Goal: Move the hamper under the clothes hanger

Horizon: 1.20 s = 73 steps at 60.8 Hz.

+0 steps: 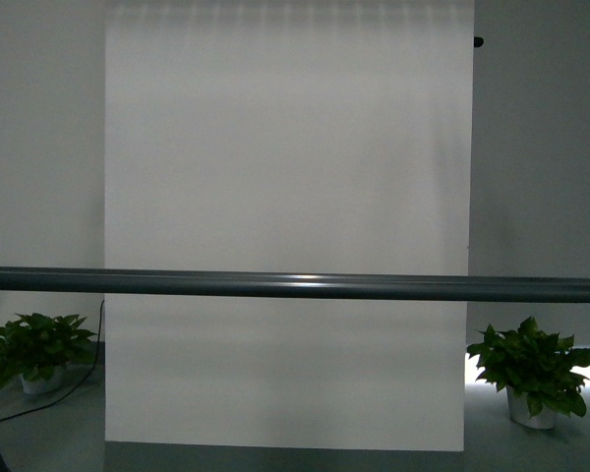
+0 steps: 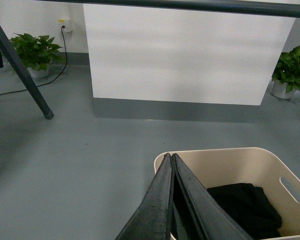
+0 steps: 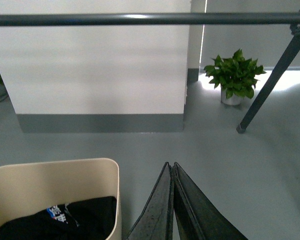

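Note:
The beige hamper (image 2: pixel 230 154) stands on the grey floor with dark clothes (image 2: pixel 245 202) inside; in the right wrist view its rim (image 3: pixel 55 166) and the dark clothes (image 3: pixel 65 220) also show. My left gripper (image 2: pixel 170 156) is shut, its tips over the hamper's far left corner, holding nothing. To the side of the hamper my right gripper (image 3: pixel 169 165) hangs shut and empty above bare floor. A horizontal bar of the dark grey clothes hanger (image 1: pixel 295 285) crosses the front view. The same clothes hanger shows as a bar (image 2: pixel 190 5) and as a bar (image 3: pixel 140 19) in the wrist views.
Slanted hanger legs reach the floor (image 2: pixel 25 82) (image 3: pixel 267 85). A white panel with a grey base (image 1: pixel 287 226) stands ahead. Potted plants sit left (image 1: pixel 34 349) and right (image 1: pixel 529 372). A black cable (image 2: pixel 20 91) runs along the floor.

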Each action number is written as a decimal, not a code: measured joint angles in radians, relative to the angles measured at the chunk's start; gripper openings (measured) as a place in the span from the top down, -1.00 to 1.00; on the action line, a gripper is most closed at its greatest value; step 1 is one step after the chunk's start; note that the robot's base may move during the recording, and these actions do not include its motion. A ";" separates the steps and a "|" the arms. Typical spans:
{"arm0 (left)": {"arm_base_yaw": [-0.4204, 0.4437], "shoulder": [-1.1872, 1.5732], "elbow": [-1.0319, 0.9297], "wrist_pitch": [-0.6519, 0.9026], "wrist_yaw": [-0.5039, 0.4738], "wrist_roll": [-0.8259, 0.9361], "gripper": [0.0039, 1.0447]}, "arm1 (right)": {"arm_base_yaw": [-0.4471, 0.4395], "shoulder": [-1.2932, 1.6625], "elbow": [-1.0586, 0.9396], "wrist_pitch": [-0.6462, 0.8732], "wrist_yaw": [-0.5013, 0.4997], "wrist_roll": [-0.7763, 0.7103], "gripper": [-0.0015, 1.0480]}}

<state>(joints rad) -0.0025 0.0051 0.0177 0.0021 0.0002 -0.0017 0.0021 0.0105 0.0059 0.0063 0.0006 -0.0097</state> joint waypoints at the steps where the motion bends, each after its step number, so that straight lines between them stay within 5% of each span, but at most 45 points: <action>1: 0.000 0.000 0.000 0.000 0.000 0.000 0.94 | 0.000 -0.005 0.000 0.000 0.000 0.000 0.96; 32: 0.000 -0.001 0.000 0.000 0.000 -0.001 0.92 | 0.000 -0.007 0.000 -0.005 0.000 0.000 0.96; 60: 0.000 -0.001 0.000 0.000 0.000 0.000 -0.91 | 0.000 -0.006 0.000 -0.006 0.000 0.000 -0.81; 73: 0.000 -0.001 0.000 0.000 0.000 0.000 -0.88 | 0.000 -0.007 0.000 -0.006 0.000 0.000 -0.85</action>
<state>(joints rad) -0.0025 0.0044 0.0174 0.0021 0.0002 -0.0017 0.0021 0.0036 0.0059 0.0006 0.0006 -0.0093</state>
